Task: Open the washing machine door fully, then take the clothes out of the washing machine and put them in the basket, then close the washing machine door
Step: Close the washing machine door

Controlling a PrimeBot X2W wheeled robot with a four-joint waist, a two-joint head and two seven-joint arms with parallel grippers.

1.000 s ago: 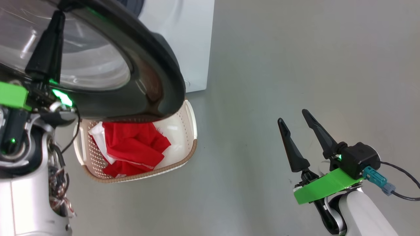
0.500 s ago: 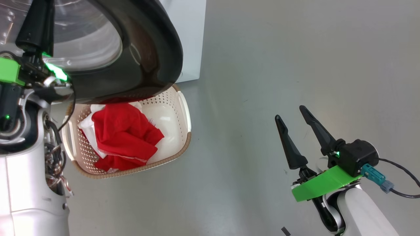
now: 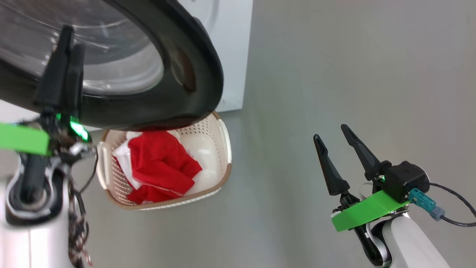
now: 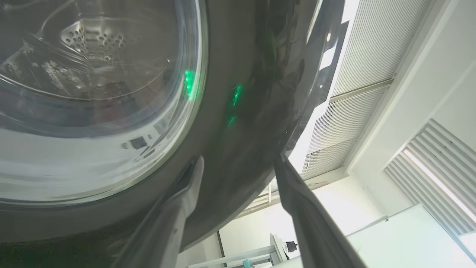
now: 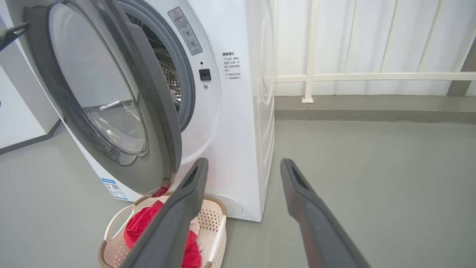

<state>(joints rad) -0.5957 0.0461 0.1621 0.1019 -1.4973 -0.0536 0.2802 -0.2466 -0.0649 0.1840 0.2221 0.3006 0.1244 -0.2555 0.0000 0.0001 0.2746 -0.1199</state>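
The washing machine door (image 3: 193, 74) hangs partly open, its glossy black rim above the basket (image 3: 223, 175). My left gripper (image 3: 73, 36) points up against the door's outer face, fingers slightly apart. In the left wrist view the left gripper (image 4: 240, 159) is open, with the door (image 4: 230, 149) rim edge just beyond the tips. The red and white clothes (image 3: 160, 167) lie in the basket on the floor. My right gripper (image 3: 331, 132) is open and empty, off to the right over bare floor. In the right wrist view the right gripper (image 5: 244, 162) faces the washing machine (image 5: 238, 130), the door (image 5: 104, 96), the basket (image 5: 214, 238) and the clothes (image 5: 139, 225).
The white washing machine (image 3: 230, 56) stands behind the door. Grey floor (image 3: 334, 74) spreads to the right of the basket. A white railing (image 5: 372, 76) and wall run behind the machine's right side. A cable (image 3: 453, 208) trails from the right wrist.
The left gripper's fingers, together before, now stand apart against the door. The head view has shifted, so door and basket sit slightly differently. The right arm has held still.
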